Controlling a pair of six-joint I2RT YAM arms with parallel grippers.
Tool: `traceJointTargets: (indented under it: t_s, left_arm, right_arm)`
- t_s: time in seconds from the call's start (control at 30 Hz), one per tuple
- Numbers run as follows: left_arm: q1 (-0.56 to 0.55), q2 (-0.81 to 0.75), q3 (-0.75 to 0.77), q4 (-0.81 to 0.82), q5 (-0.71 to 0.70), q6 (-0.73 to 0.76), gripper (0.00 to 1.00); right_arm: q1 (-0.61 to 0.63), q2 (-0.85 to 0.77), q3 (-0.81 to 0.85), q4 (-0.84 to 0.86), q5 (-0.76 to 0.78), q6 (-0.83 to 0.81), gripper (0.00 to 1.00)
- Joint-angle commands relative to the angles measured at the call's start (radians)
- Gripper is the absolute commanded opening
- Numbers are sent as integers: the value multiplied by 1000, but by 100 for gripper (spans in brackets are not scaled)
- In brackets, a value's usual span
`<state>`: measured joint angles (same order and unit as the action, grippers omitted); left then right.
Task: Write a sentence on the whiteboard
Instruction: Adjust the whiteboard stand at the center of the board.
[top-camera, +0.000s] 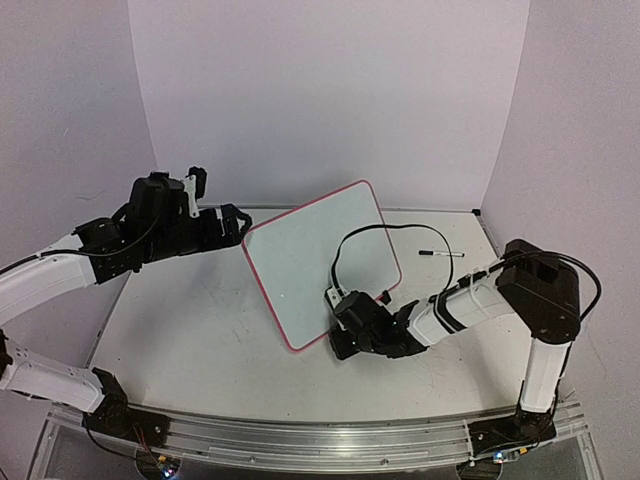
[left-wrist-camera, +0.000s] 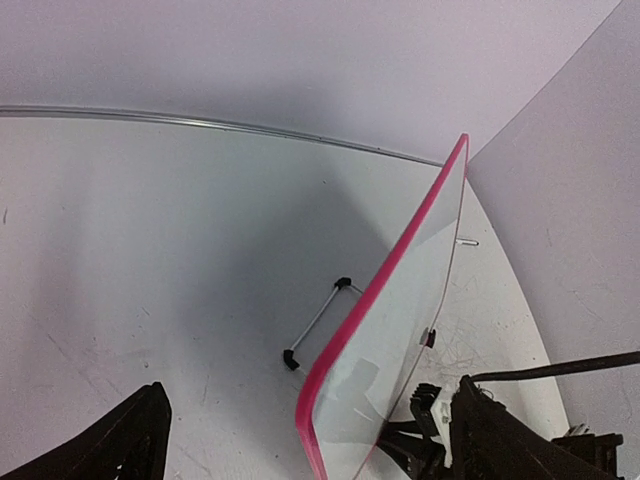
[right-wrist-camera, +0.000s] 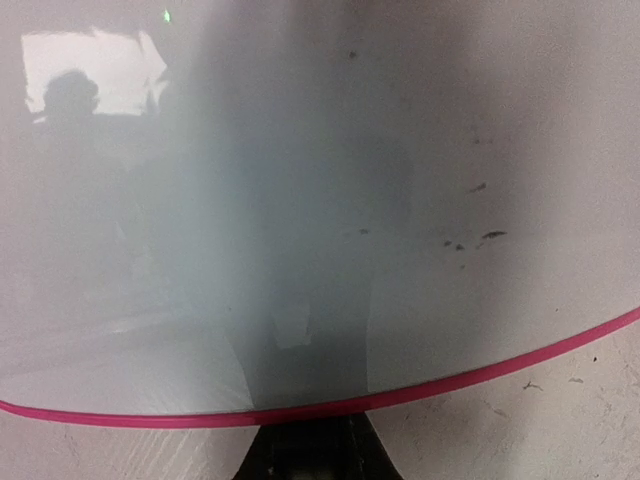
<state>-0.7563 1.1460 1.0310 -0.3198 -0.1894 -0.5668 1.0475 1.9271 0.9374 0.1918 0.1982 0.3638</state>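
The whiteboard, glossy white in a thin pink-red frame, stands tilted mid-table on its wire stand. The sentence is out of view; the board's face carries only a few small dark specks. My left gripper is open at the board's upper left corner. In the left wrist view the pink edge runs between the wide-apart jaws of the left gripper. My right gripper is low at the board's near bottom edge. In the right wrist view the right gripper is shut just below the frame, and I see nothing in it.
A white marker lies on the table behind the right arm. A black cable loops up from the right wrist in front of the board. The scuffed tabletop ends at purple walls at the back and sides.
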Motion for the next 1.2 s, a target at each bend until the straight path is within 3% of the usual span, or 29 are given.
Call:
traceJointTargets:
  t_s: [0.0,0.17,0.37,0.5,0.77,0.93,1.17]
  left_arm:
    - [0,-55,-43,55,91,-55,97]
    - [0,-70,-94,71,108,-70,97]
    - [0,-41,-110,93,122,-81,96]
    - [0,-57,-113,97,97,-65,96]
    - [0,-108,-122,96,48,-48,98]
    - [0,-118,-129,96,31,-43,99]
    - [0,-103,-139,96,42,-61,99]
  right_arm:
    - [16,55,92,-44,-30,68,0]
    - [35,88,159,-107,-50,91,2]
    - [40,54,147,-127,-41,87,30]
    - [39,-56,96,-123,-59,36,51]
    - [-40,-342,-101,-129,-52,-76,70]
    - [-231,-336,-159,-100,-143,-124,71]
    - [-336,-269,-165,-12,-187,-169,62]
